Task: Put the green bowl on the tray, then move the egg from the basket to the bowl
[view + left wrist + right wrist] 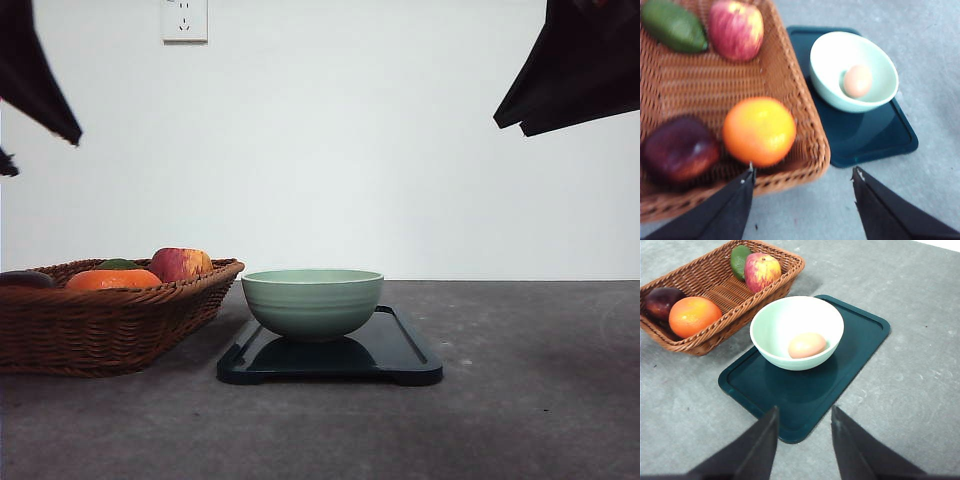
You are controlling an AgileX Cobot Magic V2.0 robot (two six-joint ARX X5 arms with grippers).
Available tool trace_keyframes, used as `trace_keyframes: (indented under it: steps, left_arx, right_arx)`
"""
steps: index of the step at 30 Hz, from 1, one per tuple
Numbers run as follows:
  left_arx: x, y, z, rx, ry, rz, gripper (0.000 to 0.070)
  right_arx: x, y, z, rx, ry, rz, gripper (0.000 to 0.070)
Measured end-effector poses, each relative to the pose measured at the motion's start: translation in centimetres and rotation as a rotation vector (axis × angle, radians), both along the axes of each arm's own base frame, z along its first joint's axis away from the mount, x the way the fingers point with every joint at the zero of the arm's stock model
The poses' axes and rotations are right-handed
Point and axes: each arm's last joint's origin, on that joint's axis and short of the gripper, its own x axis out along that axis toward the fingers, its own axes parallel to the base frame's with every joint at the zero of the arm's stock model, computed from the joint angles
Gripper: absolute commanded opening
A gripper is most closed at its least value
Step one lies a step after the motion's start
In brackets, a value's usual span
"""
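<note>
The green bowl (313, 300) stands upright on the dark tray (400, 352), toward the tray's basket side. Inside the bowl (796, 331) lies the brown egg (807, 345), also seen from the left wrist as the egg (858, 80) in the bowl (854, 70). The wicker basket (100, 322) sits left of the tray, touching or nearly touching it. My left gripper (802, 177) is open, high above the basket's near corner and the table. My right gripper (804, 415) is open, raised to the right of the tray. Neither holds anything.
The basket (715, 85) holds an orange (759, 131), a red-yellow apple (736, 29), a dark red fruit (679, 149) and a green fruit (674, 26). Both arms hang high at the front view's upper corners. A wall socket (185, 20) is on the back wall.
</note>
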Motion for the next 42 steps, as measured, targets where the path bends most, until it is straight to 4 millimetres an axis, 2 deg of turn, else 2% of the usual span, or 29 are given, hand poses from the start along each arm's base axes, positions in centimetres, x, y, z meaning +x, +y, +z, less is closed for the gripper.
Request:
trace_keyframes:
  steps: [3,4,5,6,7,8,26,31,38,42]
  left_arx:
    - [-0.3,0.2,0.1,-0.014,0.003,0.009,0.0384]
    - [-0.4,0.2,0.1,-0.015,0.008,0.011,0.0352]
    - [-0.4,0.2,0.1,-0.018,0.008,0.012,0.0190]
    - [-0.4,0.2,0.1,-0.019,0.008,0.013,0.0083]
    - [-0.5,0.2,0.1,-0.021,0.008,0.014,0.0022]
    - [-0.5,0.3,0.1,-0.024,0.010,0.016,0.0006]
    - [-0.6,0.3,0.1,-0.022,0.014,0.018,0.0000]
    - [-1.0,1.7,0.4,-0.016,-0.086,0.064,0.0000]
    - [-2.2,4.5,-2.2,0.048,-0.338,0.194,0.0000]
    - [-2.8,5.8,-4.4,0.079,-0.413,0.295,0.0000]
  right_arx:
    - [0.0,0.0,0.0,-0.001,0.003,0.000,0.0207]
    - [0.0,0.0,0.0,-0.002,0.004,0.000,0.0192]
    - [0.0,0.0,0.0,-0.002,0.004,0.000,0.0100]
    - [0.0,0.0,0.0,-0.002,0.004,0.000,0.0040]
    - [0.0,0.0,0.0,-0.002,0.004,0.000,0.0009]
    - [0.0,0.0,0.0,-0.002,0.004,0.000,0.0013]
    - [0.0,0.0,0.0,0.000,-0.001,0.000,0.0015]
    - [0.0,0.0,0.0,0.000,-0.001,0.000,0.0015]
    - [0.0,0.0,0.0,0.000,-0.001,0.000,0.0015]
    - [0.0,0.0,0.0,0.000,-0.001,0.000,0.0015]
